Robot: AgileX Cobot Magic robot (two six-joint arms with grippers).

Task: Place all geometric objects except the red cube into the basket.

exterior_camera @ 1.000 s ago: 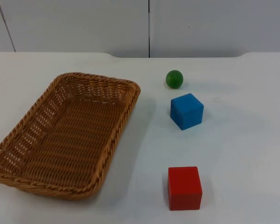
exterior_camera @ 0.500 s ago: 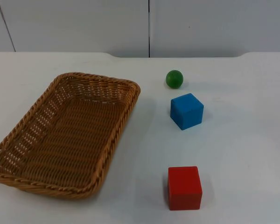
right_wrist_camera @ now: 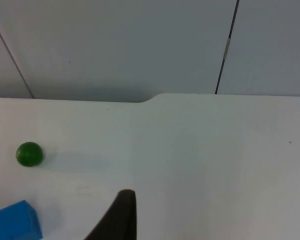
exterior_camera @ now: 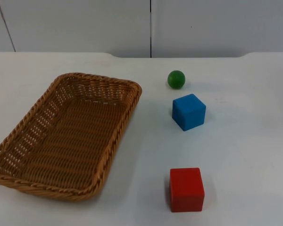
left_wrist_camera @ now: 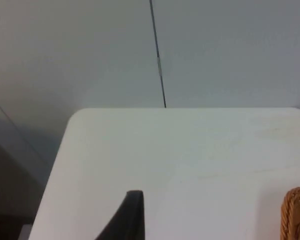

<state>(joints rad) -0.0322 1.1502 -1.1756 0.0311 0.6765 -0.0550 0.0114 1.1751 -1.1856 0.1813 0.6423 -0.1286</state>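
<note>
Red cube (exterior_camera: 186,189) sits nearest, alone on the white table (exterior_camera: 245,155), well apart from everything else. It's the one to leave out, so it should stay put

Basket (exterior_camera: 47,188) lies flat, mouth up, on the left half of the table, long side running near to far and angled a bit. Nothing inside it, so no step of the task looks done yet. Low woven rim, wide opening: easy to drop into from above

Blue cube (exterior_camera: 188,111) is farther back, right of the basket's far corner and apart from it, turned slightly, with bare table on all sides, so there is room for a grasp from above

Green ball (exterior_camera: 176,79) is just beyond the blue cube, near but not touching. It's round and will likely roll if nudged, so it needs a centred pinch. It is close to the table's far edge and the grey partition wall (exterior_camera: 85,23), so less room behind it

Both pieces to move are on the right side; the right arm looks like the natural pick, with a short carry leftward over the rim

Right gripper (right_wrist_camera: 122,215) hangs above the far right of the table, looking toward ball and blue cube; holding nothing visible, can't tell if released or clenched

Left gripper (left_wrist_camera: 132,215) waits over the far left table near the basket's corner; grip state can't be told either
</note>
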